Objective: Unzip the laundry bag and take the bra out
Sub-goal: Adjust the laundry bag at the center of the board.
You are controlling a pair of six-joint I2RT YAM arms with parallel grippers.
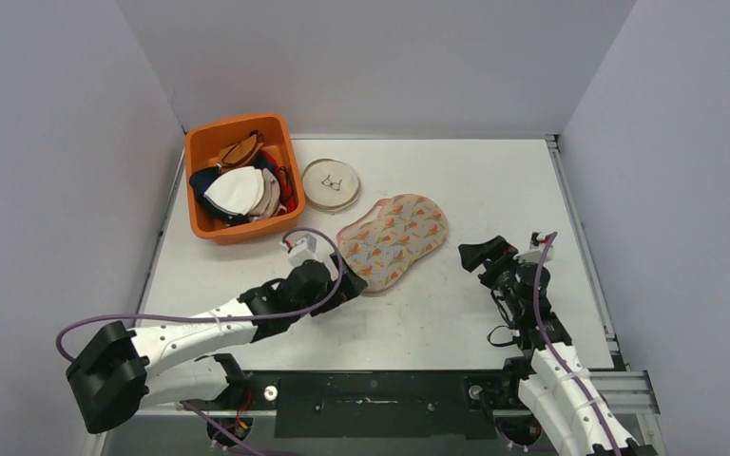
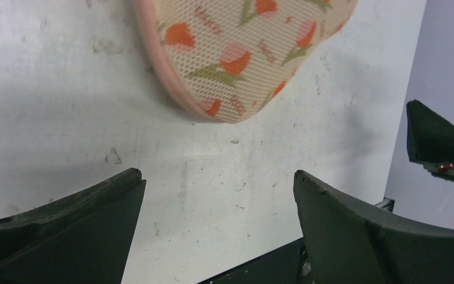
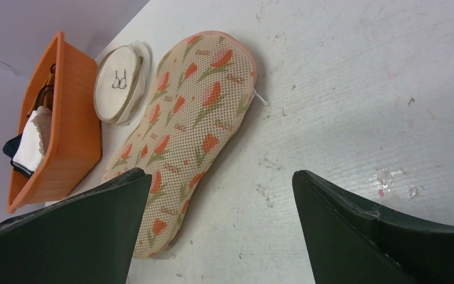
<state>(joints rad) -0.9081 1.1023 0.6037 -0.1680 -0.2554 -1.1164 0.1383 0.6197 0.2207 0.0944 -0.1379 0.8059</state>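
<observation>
While my left gripper [image 1: 347, 285] and right gripper [image 1: 480, 255] both gape empty, the laundry bag [image 1: 393, 239] lies just ahead of the left one, its long axis running away from it; the right sits farther off.

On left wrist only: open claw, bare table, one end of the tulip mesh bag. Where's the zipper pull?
Observer: The right wrist view shows a white zipper pull sticking out from the edge of the laundry bag. It is on the side facing the right claw, toward the end away from your left claw.
Operator: Anything crowding the bag?
Observer: In the top view a round pouch with a bra drawing lies close by the bag's far-left edge. I can't tell if they touch.
</observation>
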